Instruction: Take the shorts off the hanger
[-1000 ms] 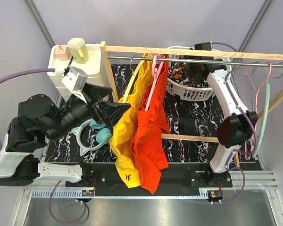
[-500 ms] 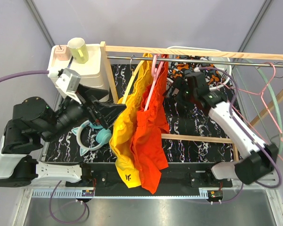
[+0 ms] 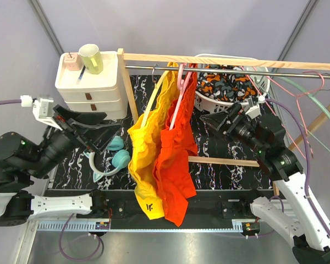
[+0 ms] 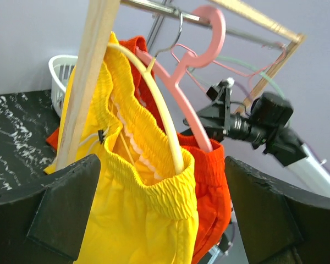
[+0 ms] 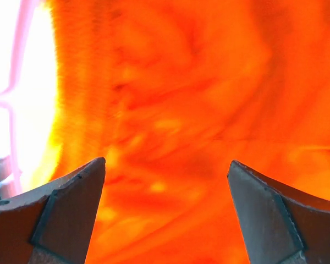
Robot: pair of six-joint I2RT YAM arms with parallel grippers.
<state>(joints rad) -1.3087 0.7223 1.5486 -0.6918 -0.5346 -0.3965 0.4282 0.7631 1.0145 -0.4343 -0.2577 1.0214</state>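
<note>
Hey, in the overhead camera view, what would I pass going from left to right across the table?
White drawer unit → teal headphones → yellow shorts → orange-red shorts → patterned shorts lying in the basket.

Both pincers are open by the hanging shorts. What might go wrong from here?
Pulling with the right pincer may drag the plain orange-red shorts and their pink plastic hanger off the metal rail together. The plain yellow shorts hang pressed against them, so the left pincer might catch both garments. The empty pink and green wire hangers hang close to the right arm and might snag it.
</note>
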